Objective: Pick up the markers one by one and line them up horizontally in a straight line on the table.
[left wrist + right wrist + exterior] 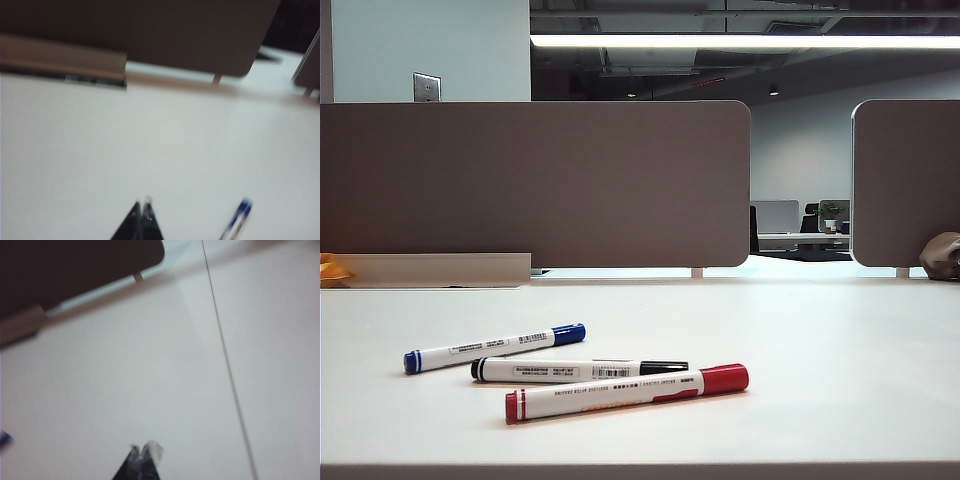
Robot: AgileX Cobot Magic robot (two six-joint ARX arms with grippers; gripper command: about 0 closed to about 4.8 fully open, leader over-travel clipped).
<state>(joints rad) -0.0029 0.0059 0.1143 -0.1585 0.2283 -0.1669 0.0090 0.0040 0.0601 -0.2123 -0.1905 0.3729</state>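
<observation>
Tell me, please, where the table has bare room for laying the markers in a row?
The table is bare right of the red marker and behind the blue marker, up to the divider panels. Front left is crowded: the black marker lies between them. Both shut grippers hold nothing.

table (820,360): from my seat it's a smooth white top with a soft sheen, looks like laminate
blue marker (495,348): glossy white plastic barrel, shiny blue cap, printed paper-like label
black marker (578,370): same slick white plastic, glossy black cap, barcode print
red marker (625,391): smooth plastic, red cap catches a bit of light
divider panels (535,180): matt grey-brown, looks like felt or cloth to me
left gripper (142,214): pinched together, dark matt tips, too blurry for more
right gripper (144,452): pinched together, dark with clear glossy tape-like stuff on the tips
</observation>
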